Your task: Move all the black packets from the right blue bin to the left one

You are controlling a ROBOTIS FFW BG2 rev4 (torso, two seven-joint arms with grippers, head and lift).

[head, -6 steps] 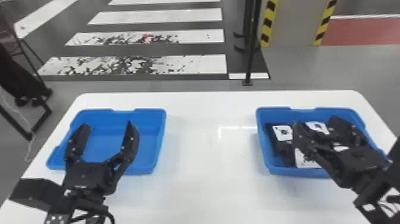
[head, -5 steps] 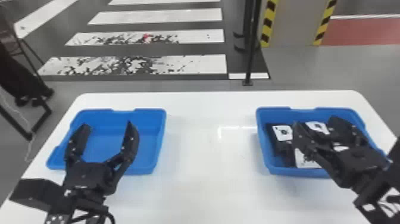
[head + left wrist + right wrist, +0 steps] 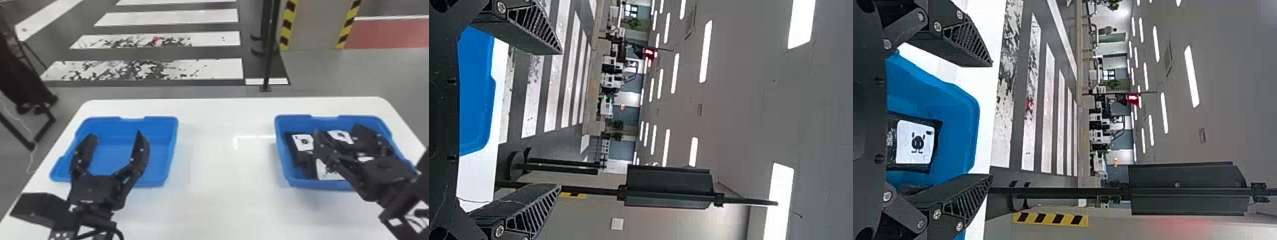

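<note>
Black packets [image 3: 303, 142] lie in right blue bin [image 3: 319, 184]

At center right, the right gripper [image 3: 337, 129] hangs over them, fingers apart. At lower left, the left gripper [image 3: 114, 134], fingers also spread, hangs over the left blue bin [image 3: 163, 153].

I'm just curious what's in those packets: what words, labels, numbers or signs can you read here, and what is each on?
No words or numbers can be read.
Packet: its white label shows a black cartoon figure; a small mark near it is too small to read.
Labels in the right bin, seen from the head: too small to read.
Pillar: yellow-and-black stripes, no words that I can see.
</note>
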